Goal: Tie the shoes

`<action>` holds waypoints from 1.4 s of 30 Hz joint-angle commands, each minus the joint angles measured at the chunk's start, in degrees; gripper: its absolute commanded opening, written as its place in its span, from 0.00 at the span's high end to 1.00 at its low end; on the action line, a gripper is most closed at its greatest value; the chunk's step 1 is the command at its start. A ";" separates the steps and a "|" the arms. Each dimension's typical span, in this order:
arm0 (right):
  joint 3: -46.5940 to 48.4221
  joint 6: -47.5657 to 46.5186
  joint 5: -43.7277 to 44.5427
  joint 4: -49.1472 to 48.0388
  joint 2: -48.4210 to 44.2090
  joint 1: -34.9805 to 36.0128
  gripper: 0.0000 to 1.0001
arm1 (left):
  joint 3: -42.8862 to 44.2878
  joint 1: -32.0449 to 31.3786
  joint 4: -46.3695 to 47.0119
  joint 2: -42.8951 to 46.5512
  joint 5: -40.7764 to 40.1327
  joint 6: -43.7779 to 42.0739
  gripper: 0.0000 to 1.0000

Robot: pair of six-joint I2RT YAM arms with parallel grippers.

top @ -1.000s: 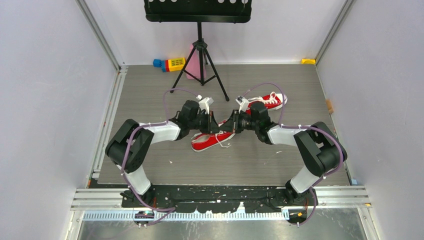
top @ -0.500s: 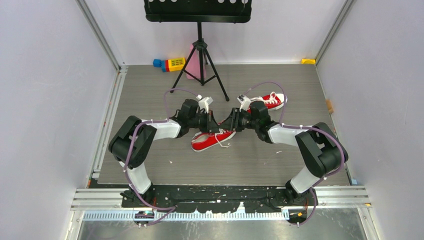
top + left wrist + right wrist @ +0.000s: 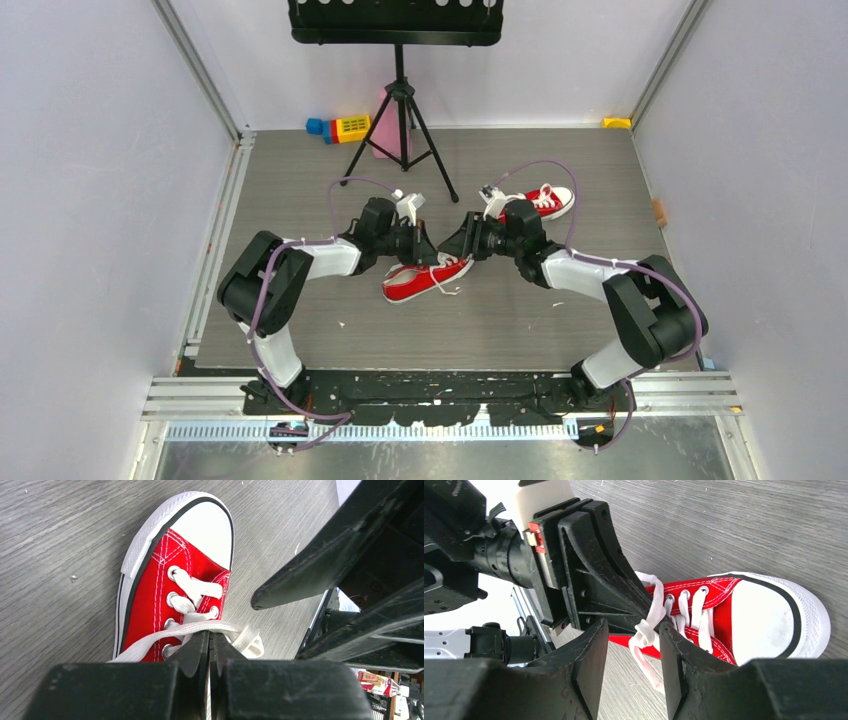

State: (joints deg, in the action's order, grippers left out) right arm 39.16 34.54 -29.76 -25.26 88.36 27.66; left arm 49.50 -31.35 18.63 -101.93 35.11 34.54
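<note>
No text, brand, number or sign is legible in any view; a small red-and-white item (image 3: pixel 372 677) is too blurred to read.

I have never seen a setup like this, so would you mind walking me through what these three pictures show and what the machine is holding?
These are two robot arms bolted at the near edge of a table. The wide picture comes from a fixed camera above and behind them. The other two come from small cameras on the wrists, so each shows its own black fingers up close. Two red sneakers lie on the table: the near shoe between the arms and the far shoe beyond the right arm. A music stand and toy blocks are at the back. The left gripper is shut on the near shoe's white lace. The right gripper is open, with a bit of lace between its fingers, apparently not pinched.
</note>
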 commanded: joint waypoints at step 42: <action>-1.56 2.63 -4.61 -7.18 6.35 -0.43 0.67 | 1.83 0.86 1.93 -0.19 2.15 0.53 1.00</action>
State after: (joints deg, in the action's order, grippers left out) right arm 35.48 36.84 -33.65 -29.58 94.26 26.59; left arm 49.60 -30.81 19.09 -102.63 36.10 35.42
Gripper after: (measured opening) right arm 0.316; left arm 0.008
